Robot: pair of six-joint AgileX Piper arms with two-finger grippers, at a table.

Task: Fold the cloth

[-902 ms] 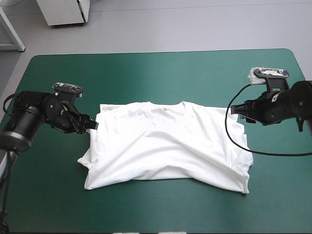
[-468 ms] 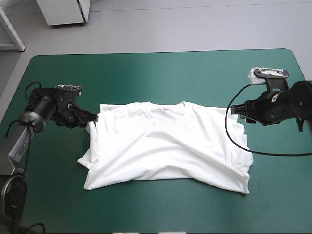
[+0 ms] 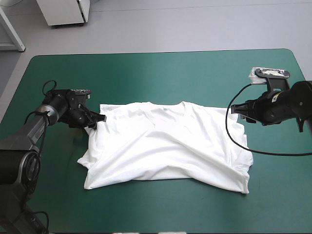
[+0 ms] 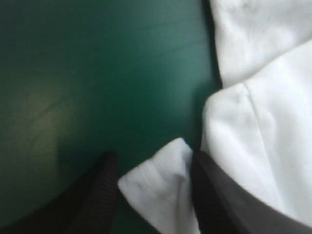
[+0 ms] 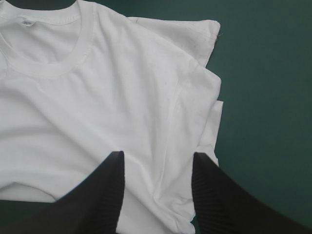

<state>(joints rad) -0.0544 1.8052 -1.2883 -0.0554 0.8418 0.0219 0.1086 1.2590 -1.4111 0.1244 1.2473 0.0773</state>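
The white T-shirt (image 3: 168, 146) lies spread on the teal-green cover, collar toward the far edge, sleeves tucked in and hem folded up. My left gripper (image 3: 99, 118) sits low at the shirt's left shoulder corner. In the left wrist view it (image 4: 154, 157) is open, with a small white corner of the T-shirt (image 4: 163, 187) between its fingers (image 4: 214, 195). My right gripper (image 3: 237, 113) hovers at the right shoulder edge. In the right wrist view it (image 5: 158, 155) is open above the T-shirt (image 5: 97, 97), with the collar ahead of it.
A broad strip of teal-green cover (image 3: 161, 73) runs between the shirt and the table's far edge. A narrower strip (image 3: 161, 209) lies along the near edge.
My left gripper has swung in from the shirt's left side toward the far left shoulder corner and now straddles it. The right arm and the shirt have not moved.
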